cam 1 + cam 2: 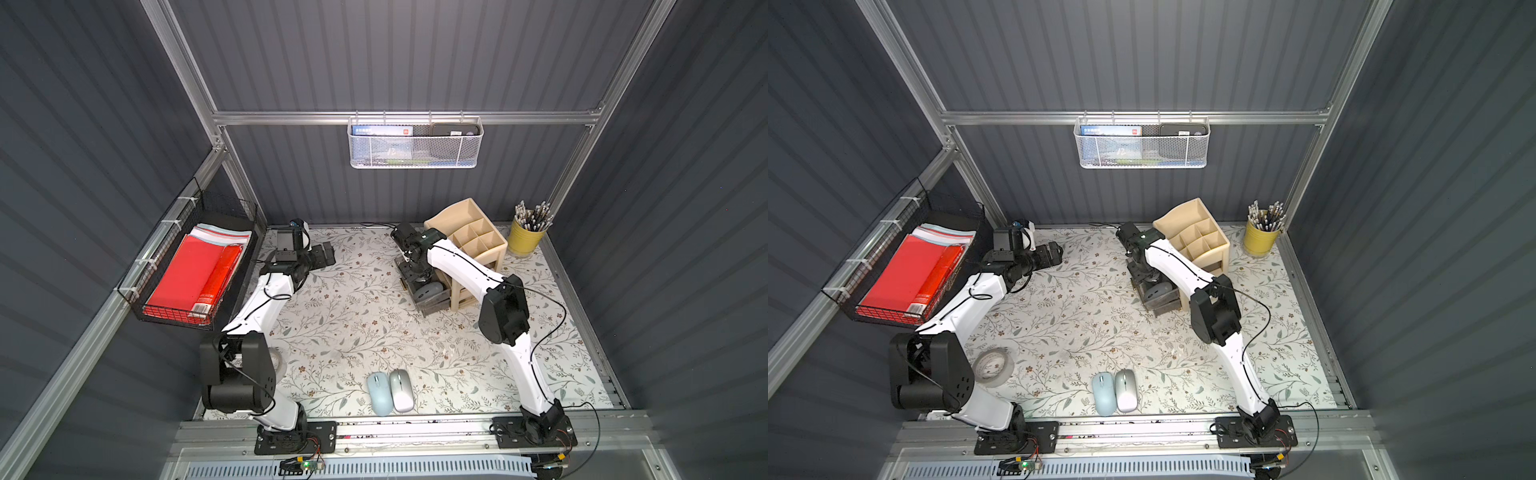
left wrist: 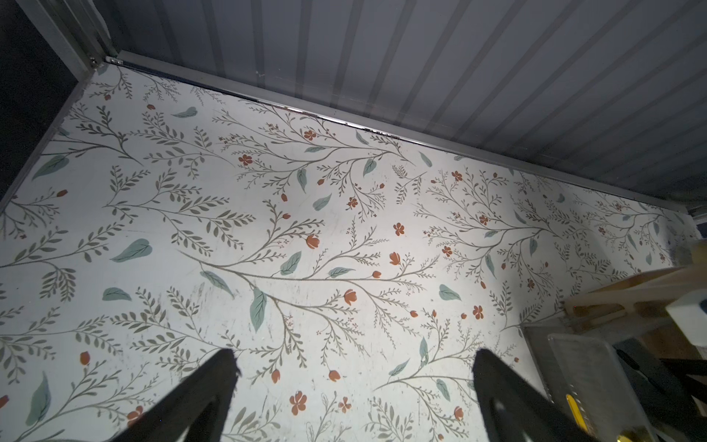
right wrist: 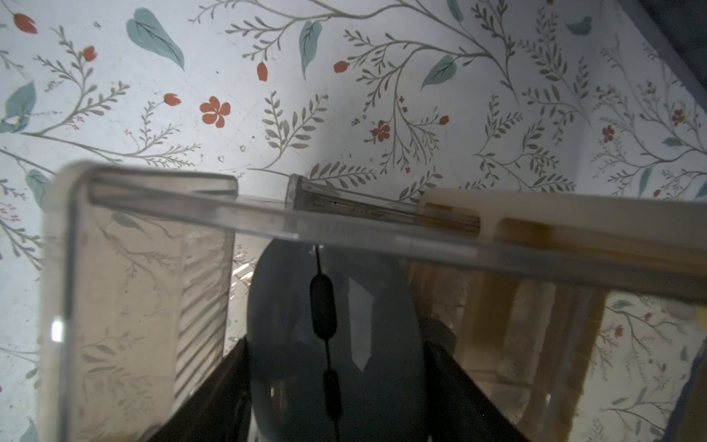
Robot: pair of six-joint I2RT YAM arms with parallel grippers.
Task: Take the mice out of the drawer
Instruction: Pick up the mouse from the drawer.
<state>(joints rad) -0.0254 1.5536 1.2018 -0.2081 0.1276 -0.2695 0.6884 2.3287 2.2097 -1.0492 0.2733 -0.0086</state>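
Inside the clear drawer [image 3: 61, 306], pulled out of the beige organiser [image 1: 469, 232] at the rear right of the table [image 1: 353, 316], the right gripper [image 3: 336, 356] stands astride a dark grey mouse [image 3: 290, 325]. In the right wrist view one finger lies against each flank, so the jaws appear clenched on the mouse's rear half. The mouse's long axis runs straight ahead of the gripper, in line with its reach. Its wheel end points at the clear drawer wall just beyond, so the inspector judges that the coming move must go upward to clear that wall. The right arm reaches from its base at the front rail with the elbow raised and the forearm sloping down toward the rear, the wrist tipped steeply into the drawer. In both top views grey mouse shapes [image 1: 431, 288] show in the drawer just ahead of that gripper; their number cannot be told. The pale blue mouse [image 1: 380, 393] and the silver mouse [image 1: 401, 390] lie side by side, touching, near the table's front edge. The left gripper [image 2: 355, 359] is fully released and empty above bare table at the rear left, apart from the drawer, so the right arm is plainly the nearer.
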